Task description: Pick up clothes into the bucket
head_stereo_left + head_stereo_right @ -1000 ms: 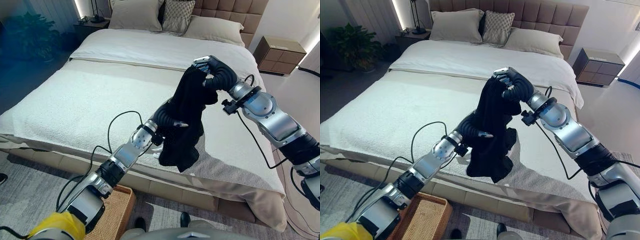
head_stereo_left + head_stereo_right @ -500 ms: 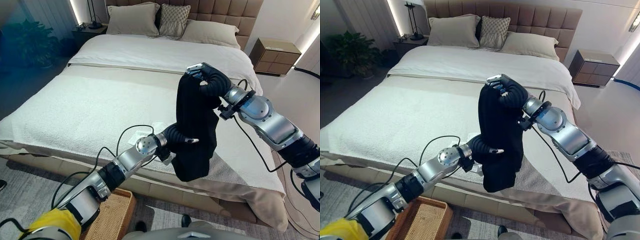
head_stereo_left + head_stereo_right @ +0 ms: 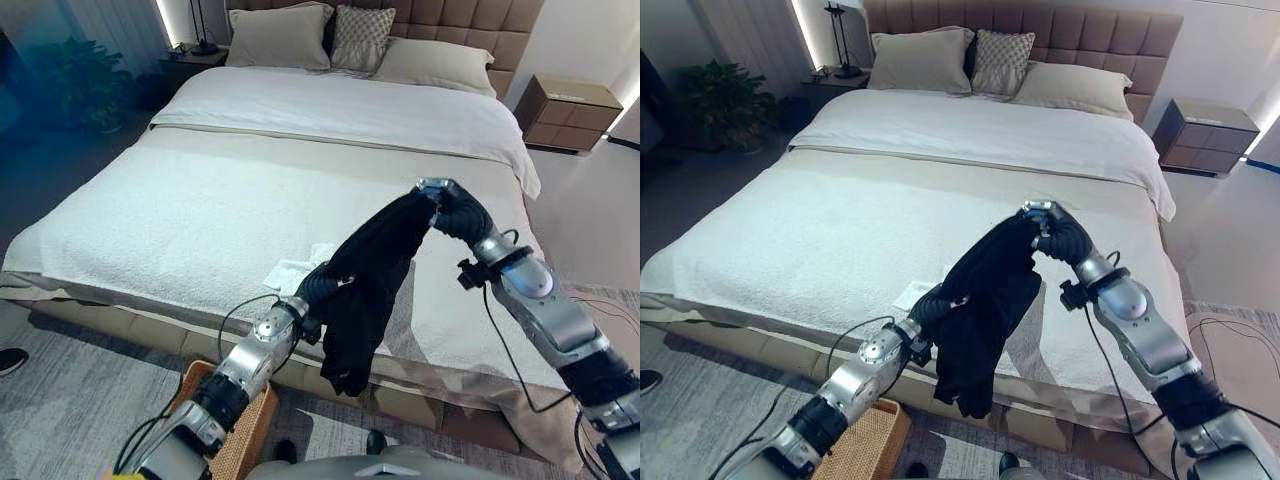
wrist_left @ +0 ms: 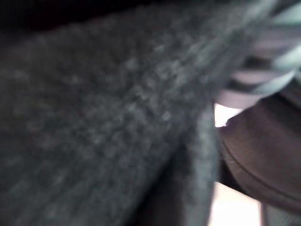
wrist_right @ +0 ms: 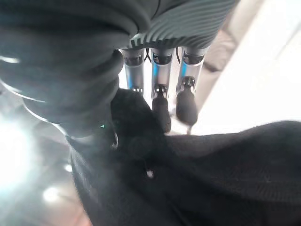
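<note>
Left eye view: right hand [image 3: 447, 207] grips black cloth [image 3: 372, 280] above the bed [image 3: 180, 210]; left hand [image 3: 318, 285] is buried in it, state unclear; basket [image 3: 200, 440] below.

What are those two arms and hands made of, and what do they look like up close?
Both arms are jointed silver-grey metal tubes with black bands, thin black cables looping alongside. Each wrist and hand back wears a dark ribbed cover. The right hand has slim silver fingers with dark rounded tips; the left hand looks alike under its cover.
</note>
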Robot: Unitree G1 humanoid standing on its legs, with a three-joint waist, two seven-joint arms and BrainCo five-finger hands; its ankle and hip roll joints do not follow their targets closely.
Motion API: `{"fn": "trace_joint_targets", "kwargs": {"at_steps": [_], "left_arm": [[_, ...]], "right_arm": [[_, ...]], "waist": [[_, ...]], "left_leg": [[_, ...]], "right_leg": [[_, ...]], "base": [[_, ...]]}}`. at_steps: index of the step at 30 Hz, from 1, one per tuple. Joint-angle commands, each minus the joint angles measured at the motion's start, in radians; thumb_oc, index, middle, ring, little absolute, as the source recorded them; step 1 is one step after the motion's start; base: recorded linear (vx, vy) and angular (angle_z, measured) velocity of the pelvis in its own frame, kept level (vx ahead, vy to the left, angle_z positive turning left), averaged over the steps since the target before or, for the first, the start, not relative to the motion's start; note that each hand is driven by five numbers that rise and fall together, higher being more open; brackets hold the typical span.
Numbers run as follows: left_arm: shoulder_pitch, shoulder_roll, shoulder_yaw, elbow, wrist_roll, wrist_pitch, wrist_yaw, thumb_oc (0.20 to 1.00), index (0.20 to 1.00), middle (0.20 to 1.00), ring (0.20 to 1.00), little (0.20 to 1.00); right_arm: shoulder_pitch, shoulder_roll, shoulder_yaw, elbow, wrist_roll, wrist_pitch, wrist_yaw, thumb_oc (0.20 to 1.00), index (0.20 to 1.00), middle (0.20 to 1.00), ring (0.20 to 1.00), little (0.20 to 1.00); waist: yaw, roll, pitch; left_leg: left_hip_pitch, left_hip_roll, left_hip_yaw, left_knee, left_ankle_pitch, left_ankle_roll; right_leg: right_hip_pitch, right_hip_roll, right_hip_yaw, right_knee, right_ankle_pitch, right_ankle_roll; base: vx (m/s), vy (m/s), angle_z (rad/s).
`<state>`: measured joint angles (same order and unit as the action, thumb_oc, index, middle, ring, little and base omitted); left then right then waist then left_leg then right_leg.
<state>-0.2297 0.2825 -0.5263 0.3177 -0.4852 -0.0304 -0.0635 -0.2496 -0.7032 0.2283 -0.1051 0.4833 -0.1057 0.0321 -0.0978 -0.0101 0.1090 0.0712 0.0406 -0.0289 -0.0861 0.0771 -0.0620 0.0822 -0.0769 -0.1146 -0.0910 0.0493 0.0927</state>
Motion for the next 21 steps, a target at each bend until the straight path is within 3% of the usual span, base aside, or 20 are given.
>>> {"fn": "trace_joint_targets", "kwargs": {"at_steps": [1,5,6,11,18,21], "left_arm": [[0.019,0.058,0.088,-0.034,-0.045,-0.041,0.041,0.200,0.200,0.200,0.200,0.200],[0.105,0.117,0.205,-0.168,-0.056,-0.062,0.045,0.200,0.200,0.200,0.200,0.200],[0.154,0.156,0.289,-0.255,-0.082,-0.080,0.036,0.200,0.200,0.200,0.200,0.200],[0.236,0.199,0.420,-0.389,-0.164,-0.109,0.007,0.200,0.200,0.200,0.200,0.200],[0.368,0.181,0.653,-0.648,-0.384,-0.164,-0.025,0.200,0.200,0.200,0.200,0.200],[0.370,0.173,0.710,-0.688,-0.414,-0.193,-0.018,0.200,0.200,0.200,0.200,0.200]], "right_arm": [[-0.061,0.024,-0.184,-0.050,0.088,-0.102,-0.070,1.000,1.000,1.000,1.000,1.000],[0.033,0.082,-0.252,-0.013,0.056,-0.096,-0.088,1.000,1.000,1.000,1.000,1.000],[0.105,0.131,-0.291,0.021,0.032,-0.089,-0.093,1.000,1.000,1.000,1.000,1.000],[0.202,0.226,-0.321,0.126,-0.020,-0.076,-0.099,1.000,1.000,1.000,1.000,1.000],[0.320,0.384,-0.305,0.530,-0.167,-0.034,-0.130,1.000,1.000,1.000,1.000,1.000],[0.327,0.404,-0.291,0.632,-0.200,-0.026,-0.125,1.000,1.000,1.000,1.000,1.000]], "waist": [[0.018,-0.071,-0.012],[0.028,-0.069,-0.007],[0.034,-0.063,-0.003],[0.044,-0.053,0.010],[0.072,-0.033,0.044],[0.081,-0.028,0.055]], "left_leg": [[-0.025,-0.033,-0.026,0.099,-0.125,0.010],[-0.030,-0.035,-0.031,0.101,-0.127,0.010],[-0.034,-0.037,-0.037,0.102,-0.128,0.012],[-0.045,-0.042,-0.047,0.111,-0.129,0.013],[-0.083,-0.058,-0.082,0.140,-0.131,0.013],[-0.094,-0.064,-0.099,0.149,-0.132,0.012]], "right_leg": [[-0.011,-0.060,-0.021,0.081,-0.064,0.053],[-0.015,-0.061,-0.025,0.087,-0.068,0.052],[-0.016,-0.063,-0.028,0.090,-0.071,0.051],[-0.024,-0.066,-0.034,0.100,-0.079,0.049],[-0.049,-0.074,-0.057,0.142,-0.097,0.041],[-0.054,-0.078,-0.070,0.155,-0.103,0.039]], "base": [[0.00,0.000,0.00],[0.00,0.000,0.00],[0.00,0.000,0.00],[0.00,0.006,0.07],[-0.02,0.010,0.13],[-0.02,-0.001,0.22]]}}
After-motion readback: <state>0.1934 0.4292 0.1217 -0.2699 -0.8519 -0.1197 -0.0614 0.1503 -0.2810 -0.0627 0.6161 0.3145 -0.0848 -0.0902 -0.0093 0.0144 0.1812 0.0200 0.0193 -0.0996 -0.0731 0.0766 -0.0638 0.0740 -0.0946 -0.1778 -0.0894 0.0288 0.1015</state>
